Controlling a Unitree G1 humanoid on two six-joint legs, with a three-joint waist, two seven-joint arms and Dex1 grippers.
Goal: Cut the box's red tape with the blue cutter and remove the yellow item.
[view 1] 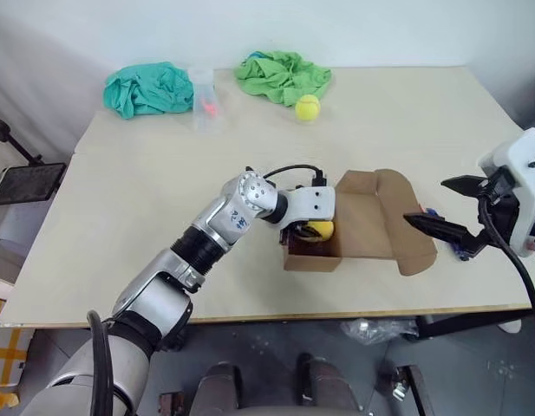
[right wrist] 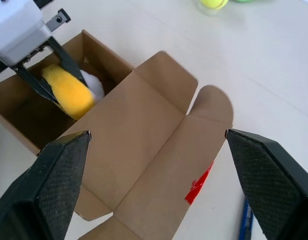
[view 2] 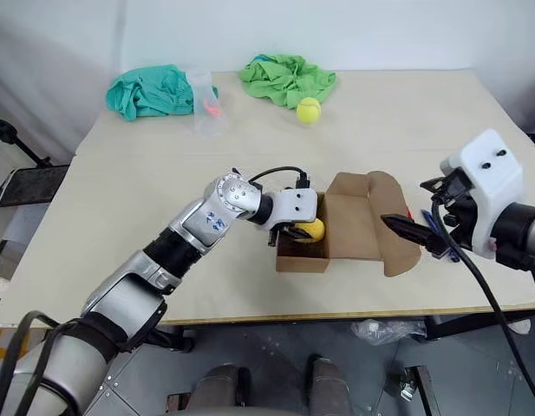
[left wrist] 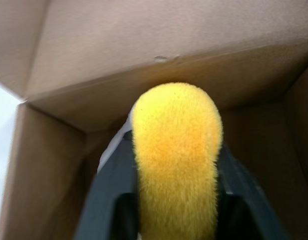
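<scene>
The brown box lies open in the middle of the table with its flaps spread toward my right. My left gripper reaches into it and is shut on the yellow item, which is squeezed narrow between the two black fingers. A whitish part shows behind the yellow item. The red tape clings to the edge of the outer flap. The blue cutter lies on the table just beyond that flap. My right gripper hovers open above the flaps, holding nothing.
At the table's far side lie a teal cloth, a green cloth, a fuzzy tennis ball and a clear plastic container with something red inside. The table's front edge runs close below the box.
</scene>
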